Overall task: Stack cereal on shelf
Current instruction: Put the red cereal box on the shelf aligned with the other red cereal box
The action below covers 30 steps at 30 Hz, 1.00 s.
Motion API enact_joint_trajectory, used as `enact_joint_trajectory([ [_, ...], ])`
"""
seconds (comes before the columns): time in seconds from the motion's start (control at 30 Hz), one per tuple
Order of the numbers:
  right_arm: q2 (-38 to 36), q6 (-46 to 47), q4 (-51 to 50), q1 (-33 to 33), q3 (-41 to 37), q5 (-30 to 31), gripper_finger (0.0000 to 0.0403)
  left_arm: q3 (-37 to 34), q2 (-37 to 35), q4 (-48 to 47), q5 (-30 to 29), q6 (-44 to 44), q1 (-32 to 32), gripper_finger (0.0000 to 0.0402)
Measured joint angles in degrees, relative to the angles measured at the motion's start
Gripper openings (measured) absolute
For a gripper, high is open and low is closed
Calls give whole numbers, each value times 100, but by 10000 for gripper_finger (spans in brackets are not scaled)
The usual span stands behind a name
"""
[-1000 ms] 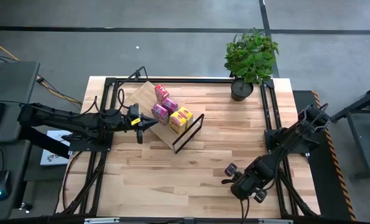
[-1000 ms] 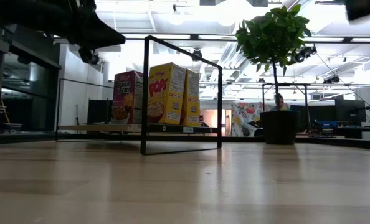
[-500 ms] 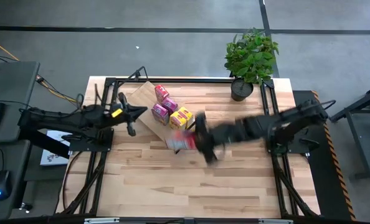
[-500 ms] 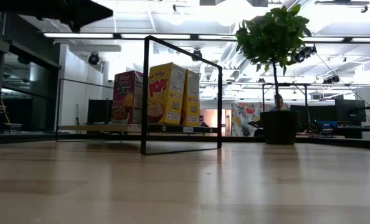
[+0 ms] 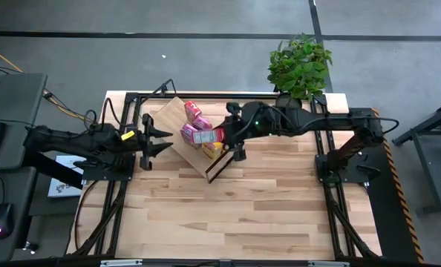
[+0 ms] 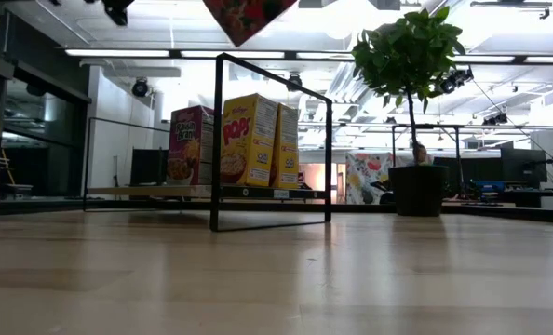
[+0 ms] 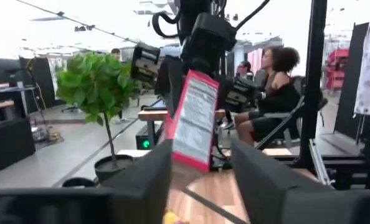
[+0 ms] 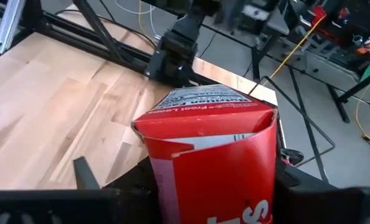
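**Red box aloft over the shelf**

The shelf [image 5: 177, 120] lies far-left on the table [image 5: 243, 200], boxes standing on it. My right gripper [image 5: 222, 136] clamps a red cereal box [image 5: 208, 136] above them, its long axis tilted, pointing left. My left gripper [image 5: 155, 139] waits just left, fingers apart.

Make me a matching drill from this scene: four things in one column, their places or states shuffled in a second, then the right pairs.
1. red cereal box
2. yellow cereal box
3. potted plant
4. left pincer

A. at the table's far right corner
B. open, beside the shelf
C. standing on the shelf
D. held in the right pincer above the shelf

Pairs: 1-D, 2-C, 3-A, 4-B
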Motion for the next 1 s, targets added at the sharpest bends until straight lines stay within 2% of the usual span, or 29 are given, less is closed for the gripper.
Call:
enact_joint_trajectory([
  [0.17,0,-35,7,168,1,489,146,856,816,-525,-103,403,-34,240],
  [0.33,13,-25,7,150,2,794,146,1887,1753,-1697,-699,467,-8,288],
  [0.47,39,-17,8,43,4,759,146,2564,2345,-2444,-902,658,65,298],
  [0.6,82,-18,8,-33,10,694,146,2905,2768,-2951,-1062,803,227,299],
  [0.8,139,5,99,-139,11,332,146,2971,3127,-2807,-1268,1031,543,299],
  [1.0,168,-49,114,-188,11,306,146,2971,3260,-2767,-1133,1080,791,299],
])
